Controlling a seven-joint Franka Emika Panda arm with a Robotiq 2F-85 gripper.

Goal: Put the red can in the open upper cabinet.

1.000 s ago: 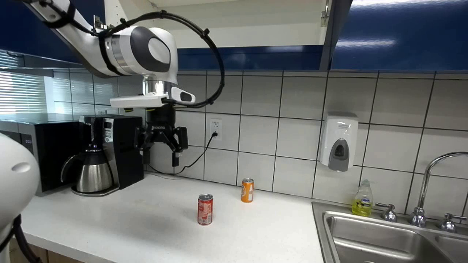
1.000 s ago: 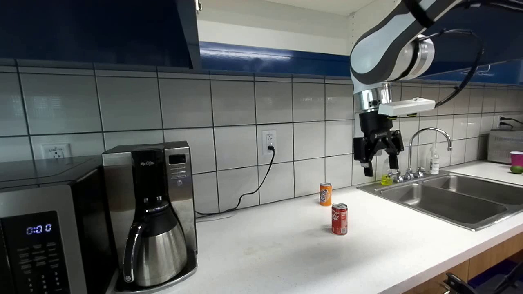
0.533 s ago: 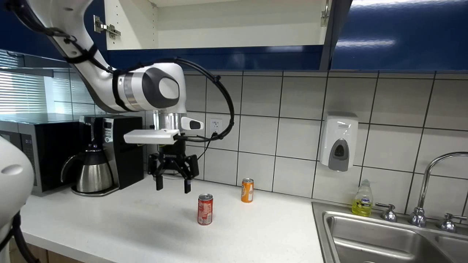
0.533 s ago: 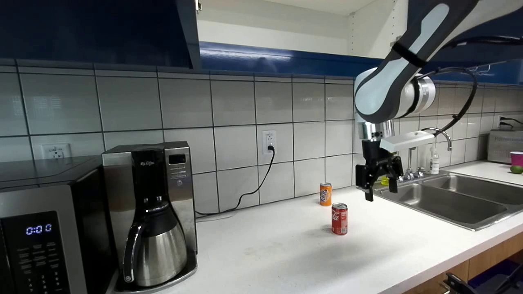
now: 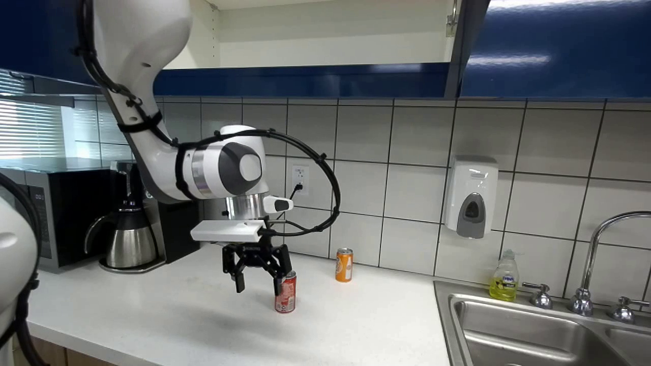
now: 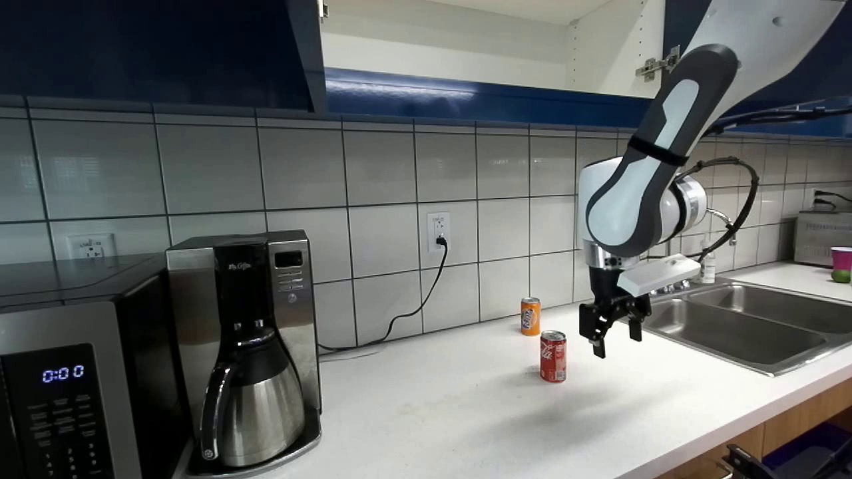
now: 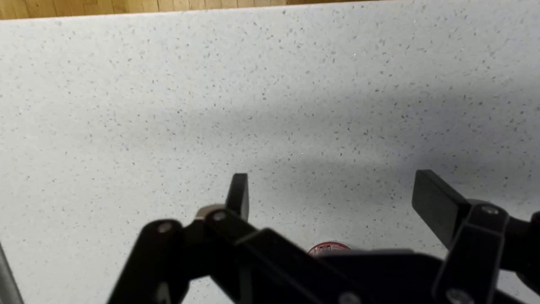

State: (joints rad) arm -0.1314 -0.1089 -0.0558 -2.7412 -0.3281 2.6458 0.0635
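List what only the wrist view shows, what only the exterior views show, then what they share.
Wrist view only: the fine dark flecks in the counter, and wooden planks, probably floor, beyond its edge.
Exterior views only: the open upper cabinet, the coffee maker and the microwave.
Shared: the open gripper, the counter and the red can, though the wrist view catches only a sliver of it past the gripper.

On my feed, the red can [image 6: 553, 357] stands upright on the table [image 6: 426, 416]. Higher up, I see the blue cabinet [image 6: 449, 50] open, pale inside.
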